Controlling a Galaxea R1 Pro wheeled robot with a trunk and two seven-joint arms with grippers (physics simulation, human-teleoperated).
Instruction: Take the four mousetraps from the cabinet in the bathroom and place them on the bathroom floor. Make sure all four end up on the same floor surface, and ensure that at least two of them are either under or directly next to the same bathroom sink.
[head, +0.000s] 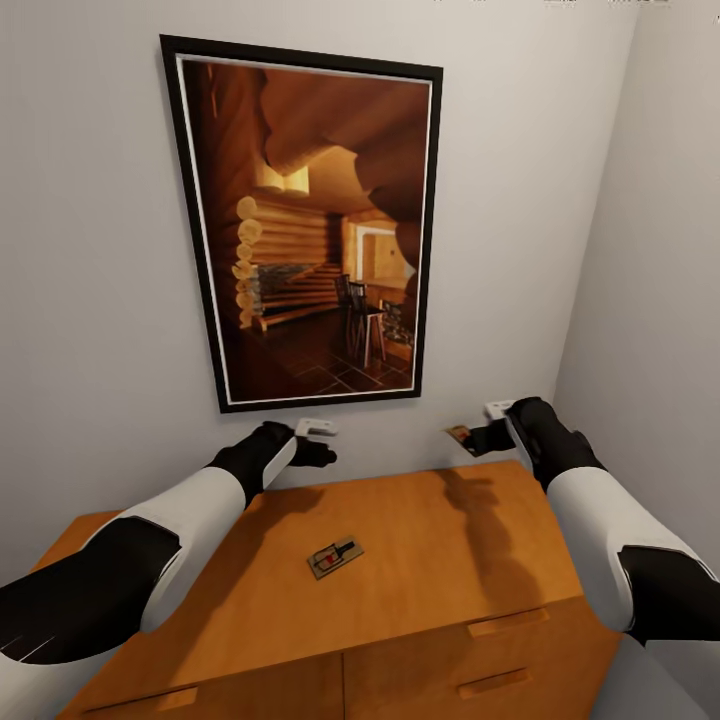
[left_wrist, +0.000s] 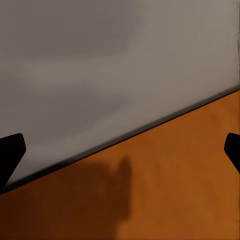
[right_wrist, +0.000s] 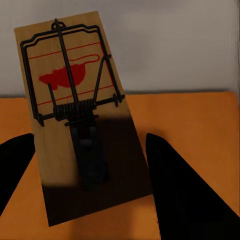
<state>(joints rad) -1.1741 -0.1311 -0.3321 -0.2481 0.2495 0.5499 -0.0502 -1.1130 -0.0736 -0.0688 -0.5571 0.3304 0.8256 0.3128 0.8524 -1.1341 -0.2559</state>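
Note:
One mousetrap (head: 335, 558) lies flat near the middle of the orange-brown cabinet top (head: 430, 520). A second mousetrap (right_wrist: 75, 115) (head: 458, 433) is held up above the cabinet's back right, wire side toward the wrist camera, with my right gripper (right_wrist: 90, 145) (head: 472, 437) shut on its lower end. My left gripper (head: 322, 443) hovers over the cabinet's back edge near the wall. In the left wrist view the left gripper (left_wrist: 120, 152) is open, its dark fingertips (left_wrist: 10, 155) far apart with nothing between them.
A large black-framed picture (head: 310, 230) of a log-cabin room hangs on the grey wall behind the cabinet. A side wall (head: 660, 300) stands close on the right. Slim drawer handles (head: 508, 622) show on the cabinet front below.

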